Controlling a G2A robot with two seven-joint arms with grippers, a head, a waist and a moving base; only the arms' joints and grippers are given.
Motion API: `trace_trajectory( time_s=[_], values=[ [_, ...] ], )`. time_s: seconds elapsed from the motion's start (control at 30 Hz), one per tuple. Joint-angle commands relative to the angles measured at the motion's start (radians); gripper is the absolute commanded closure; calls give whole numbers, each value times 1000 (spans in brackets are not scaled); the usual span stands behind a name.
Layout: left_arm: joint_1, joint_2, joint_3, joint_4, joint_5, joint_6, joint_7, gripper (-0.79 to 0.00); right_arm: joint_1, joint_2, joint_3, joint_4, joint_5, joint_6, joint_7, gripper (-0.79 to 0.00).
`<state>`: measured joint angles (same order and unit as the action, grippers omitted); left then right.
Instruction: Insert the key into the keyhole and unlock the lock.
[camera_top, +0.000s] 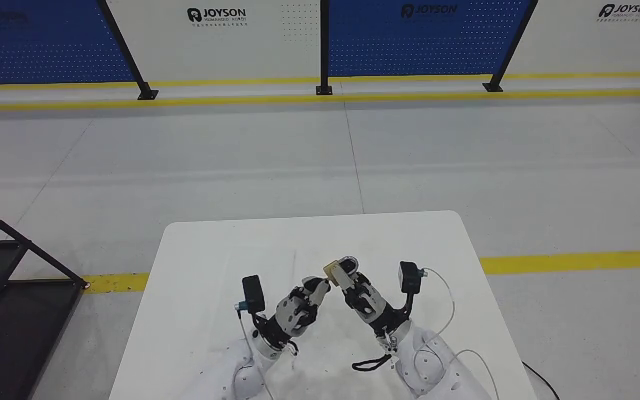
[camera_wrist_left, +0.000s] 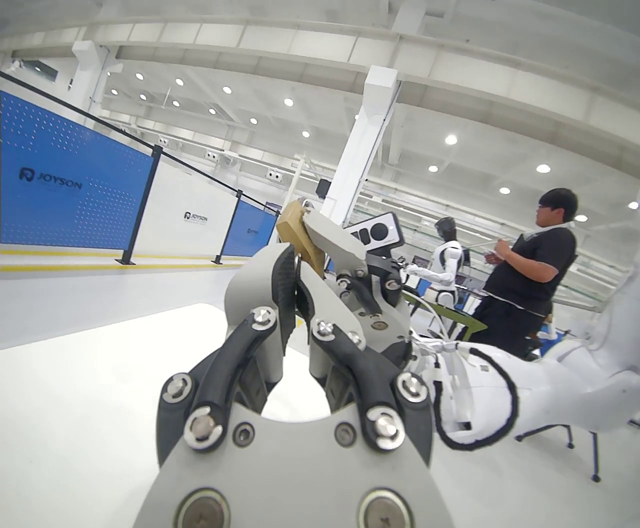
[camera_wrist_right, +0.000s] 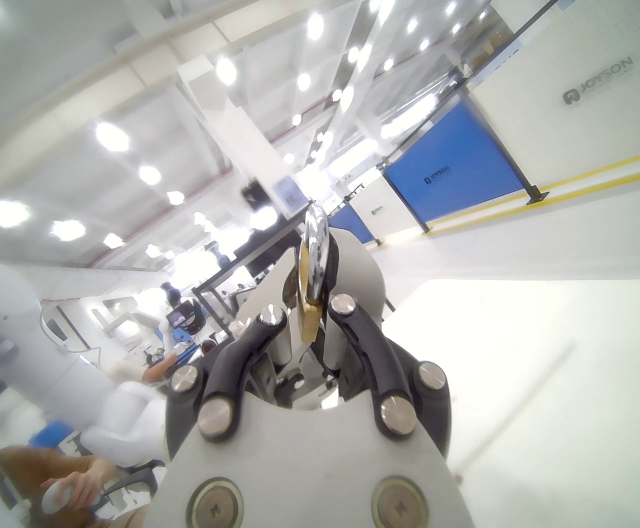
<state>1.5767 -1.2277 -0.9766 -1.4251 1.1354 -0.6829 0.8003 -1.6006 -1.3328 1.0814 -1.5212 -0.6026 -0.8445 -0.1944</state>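
Observation:
A brass padlock (camera_top: 337, 268) with a silver shackle (camera_wrist_right: 317, 245) is held above the white table (camera_top: 220, 280), near its front middle. My right gripper (camera_wrist_right: 316, 262) is shut on it, the brass body (camera_wrist_right: 310, 312) pinched between the pads. My left gripper (camera_wrist_left: 292, 267) is shut, its black pads pressed together on a thin metal piece that looks like the key, most of which is hidden. Its tips touch the brass padlock (camera_wrist_left: 295, 232). In the top view the left gripper (camera_top: 317, 288) and the right gripper (camera_top: 348, 274) meet tip to tip.
Bare table surface lies ahead and to both sides of the grippers. A black frame (camera_top: 25, 262) stands off the table's left edge. A thin white cable (camera_top: 447, 300) loops beside the right arm. Blue and white barriers (camera_top: 320, 40) line the far floor.

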Motion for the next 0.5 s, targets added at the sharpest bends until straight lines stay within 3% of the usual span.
trace_trajectory(
  time_s=[0.0, 0.47],
  values=[
    [0, -3, 8, 7, 51, 50, 47, 0, 0, 0, 0, -1, 0, 2, -1, 0],
    [-23, -26, 54, 74, 283, 387, 263, 0, -1, 2, -4, -4, -1, 12, 3, 0]
  ],
)
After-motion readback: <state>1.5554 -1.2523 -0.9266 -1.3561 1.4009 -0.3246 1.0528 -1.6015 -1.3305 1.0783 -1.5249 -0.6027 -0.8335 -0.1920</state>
